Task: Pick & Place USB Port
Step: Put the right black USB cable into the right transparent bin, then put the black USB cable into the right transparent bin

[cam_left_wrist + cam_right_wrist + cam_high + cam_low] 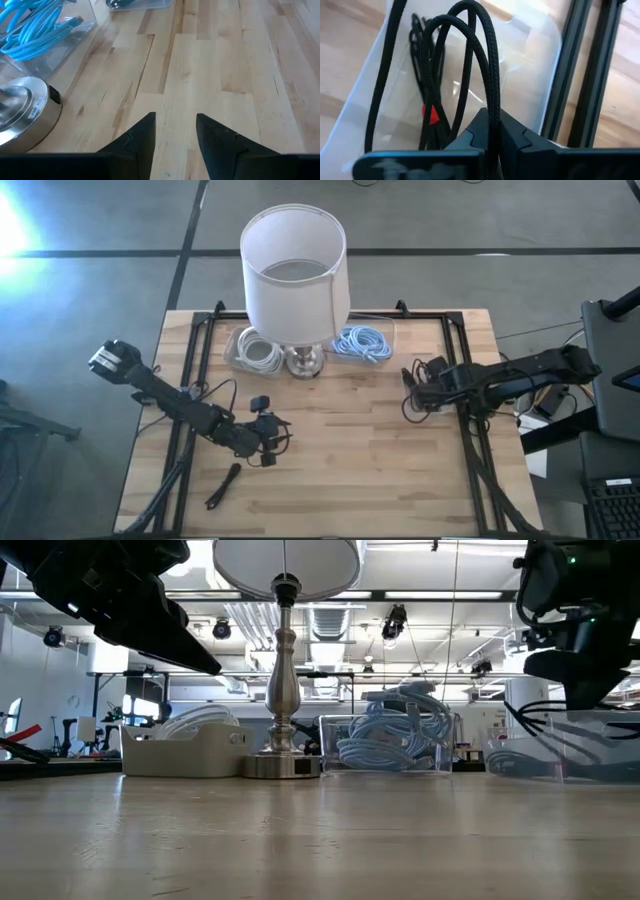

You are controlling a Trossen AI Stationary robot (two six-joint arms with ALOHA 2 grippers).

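R gripper [492, 131] pinched tight on black braided cable [482, 60], loop rising just ahead of fingertips, rest in clear bin [540, 55] beyond. Light, floppy, grippy braid; hold near plug, else it'll swing. L gripper [175, 132] spread, empty.

Lamp [294, 275] between two cable bins (table's [350, 470] back edge).

Black braided cable [487, 65] looped, pinched over clear bin [540, 75].

High view: looking down at a slant toward the lamp [295, 275].
Low view: facing the lamp [283, 660] level, near tabletop.
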